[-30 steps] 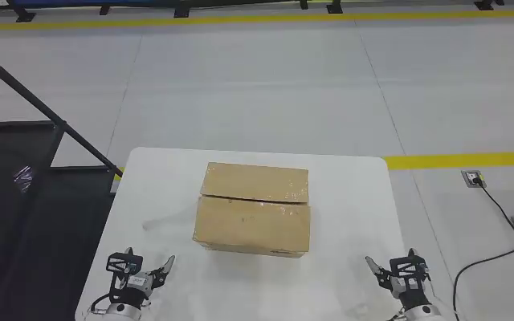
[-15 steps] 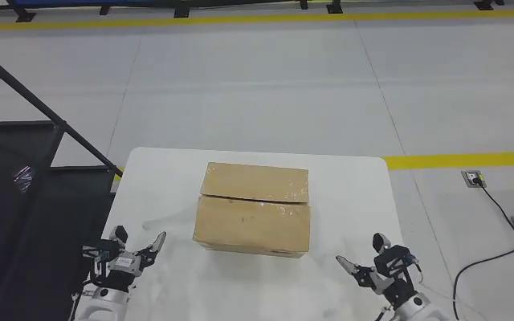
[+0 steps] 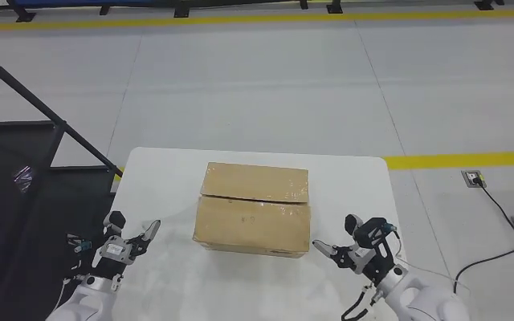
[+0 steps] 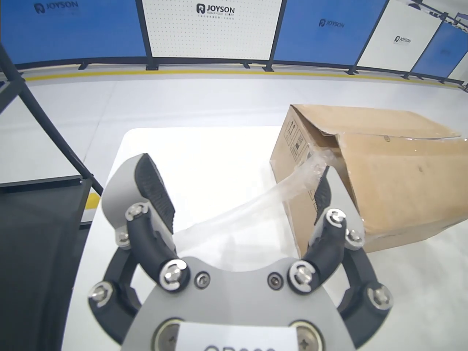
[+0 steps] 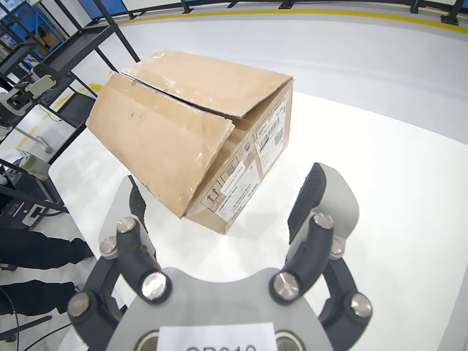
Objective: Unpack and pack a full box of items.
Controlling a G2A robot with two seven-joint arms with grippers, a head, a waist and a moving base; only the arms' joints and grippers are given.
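Cardboard box (image 3: 253, 210) unmoved, left gripper (image 3: 134, 228) spread, higher, right gripper (image 3: 334, 234) spread, closer to box

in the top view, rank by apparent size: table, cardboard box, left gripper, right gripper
1. table
2. cardboard box
3. left gripper and right gripper: they look about alike, so not ranked against each other.
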